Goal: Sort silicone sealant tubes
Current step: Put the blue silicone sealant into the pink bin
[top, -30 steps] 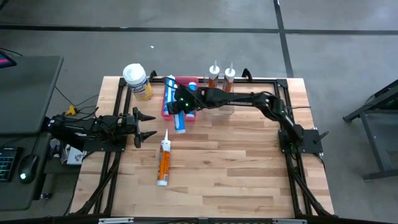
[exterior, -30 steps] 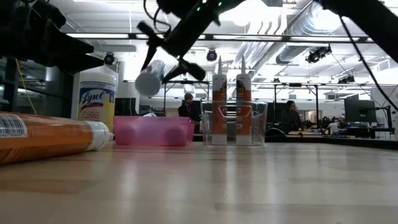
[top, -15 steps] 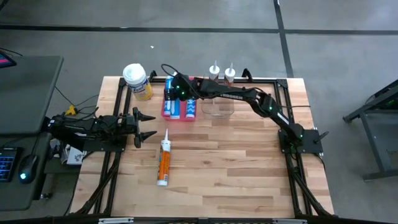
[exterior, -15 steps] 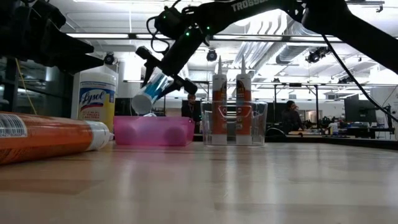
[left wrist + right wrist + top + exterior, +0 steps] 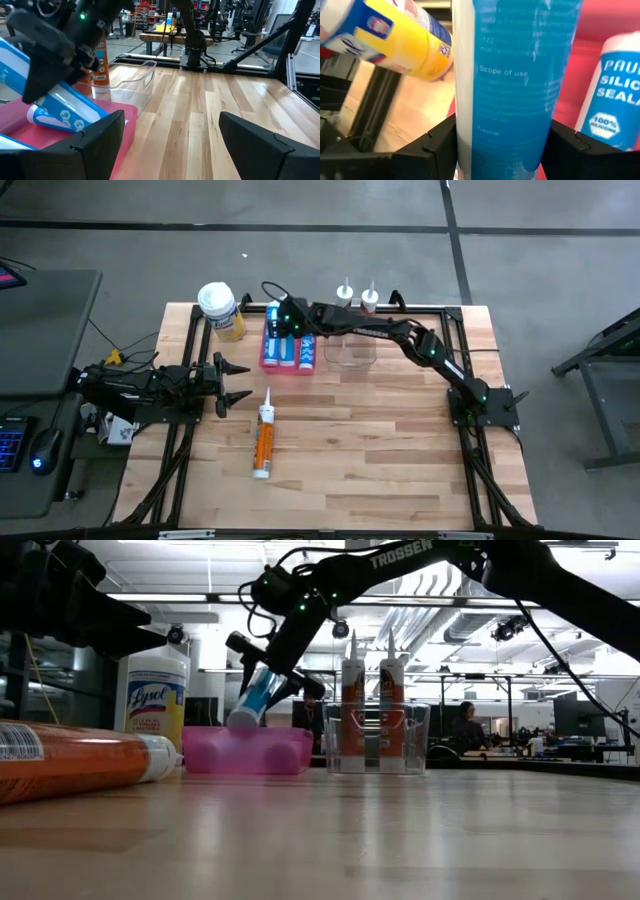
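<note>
My right gripper (image 5: 268,662) reaches over the pink bin (image 5: 290,752) at the far side of the table, shut on a blue silicone sealant tube (image 5: 255,698). Two more blue tubes (image 5: 305,352) lie in the bin. Two orange tubes (image 5: 352,710) stand upright in a clear container (image 5: 412,740) right of the bin. A third orange tube (image 5: 263,442) lies on its side on the table. My left gripper (image 5: 238,383) stays open at the table's left edge, pointing level, with nothing between its fingers. My right gripper pinches the blue tube's round body (image 5: 505,115) between its two fingers (image 5: 432,147), which lie across the tube. The fingers slant down from the table's right side. The tube is tilted, its flat end (image 5: 243,720) down at the pink bin's rim; whether it touches the bin I cannot tell.
A yellow jar with a white lid (image 5: 220,310) stands left of the pink bin. A black frame (image 5: 190,360) runs along the table's left, right and far edges. Bare wood (image 5: 380,450) lies on the near right half of the table.
My right gripper has carried the blue tube toward the table's far edge and down, from past the pink bin's near side to over the bin. It has tipped further downward. The tube has swung steeper, and its flat end has sunk to the bin's rim.
</note>
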### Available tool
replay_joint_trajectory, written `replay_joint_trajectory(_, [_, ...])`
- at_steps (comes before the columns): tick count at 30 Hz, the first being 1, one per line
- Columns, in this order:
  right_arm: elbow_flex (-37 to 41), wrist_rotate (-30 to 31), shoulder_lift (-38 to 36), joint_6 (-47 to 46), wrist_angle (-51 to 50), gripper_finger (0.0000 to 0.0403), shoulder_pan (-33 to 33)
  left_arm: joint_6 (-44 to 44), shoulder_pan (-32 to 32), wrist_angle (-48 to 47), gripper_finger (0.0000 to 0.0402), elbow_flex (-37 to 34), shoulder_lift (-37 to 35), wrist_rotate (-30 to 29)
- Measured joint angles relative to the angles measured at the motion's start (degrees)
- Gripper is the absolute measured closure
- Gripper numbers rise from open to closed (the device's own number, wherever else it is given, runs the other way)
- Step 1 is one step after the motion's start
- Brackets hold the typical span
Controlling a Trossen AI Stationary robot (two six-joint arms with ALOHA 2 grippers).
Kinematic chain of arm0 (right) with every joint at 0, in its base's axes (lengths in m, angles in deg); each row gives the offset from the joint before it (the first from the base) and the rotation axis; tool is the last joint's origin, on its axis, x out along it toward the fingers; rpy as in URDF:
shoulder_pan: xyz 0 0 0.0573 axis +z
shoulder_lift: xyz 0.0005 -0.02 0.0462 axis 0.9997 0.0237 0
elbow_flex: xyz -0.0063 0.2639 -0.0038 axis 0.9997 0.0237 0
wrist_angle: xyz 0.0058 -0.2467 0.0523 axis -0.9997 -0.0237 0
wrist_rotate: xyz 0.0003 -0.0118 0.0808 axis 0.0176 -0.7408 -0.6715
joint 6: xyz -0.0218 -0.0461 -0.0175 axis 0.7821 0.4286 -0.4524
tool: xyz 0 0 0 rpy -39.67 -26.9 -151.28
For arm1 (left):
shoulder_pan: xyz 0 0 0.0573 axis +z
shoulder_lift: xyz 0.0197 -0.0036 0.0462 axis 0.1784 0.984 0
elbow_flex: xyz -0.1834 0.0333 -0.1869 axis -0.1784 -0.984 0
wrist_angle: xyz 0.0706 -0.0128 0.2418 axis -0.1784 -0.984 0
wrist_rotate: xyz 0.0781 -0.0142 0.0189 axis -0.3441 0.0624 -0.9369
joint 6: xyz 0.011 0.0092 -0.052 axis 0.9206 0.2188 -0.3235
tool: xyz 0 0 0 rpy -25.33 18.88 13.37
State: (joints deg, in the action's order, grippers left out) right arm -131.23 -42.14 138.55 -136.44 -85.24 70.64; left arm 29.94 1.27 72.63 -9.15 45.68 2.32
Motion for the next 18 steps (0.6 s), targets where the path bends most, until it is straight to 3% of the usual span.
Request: replay_joint_trajectory(18, [0.04,0.60,0.39,1.82,-0.72,0.0182,0.02,0.00,0.00,-0.01,0.0082,0.00,0.02,0.00])
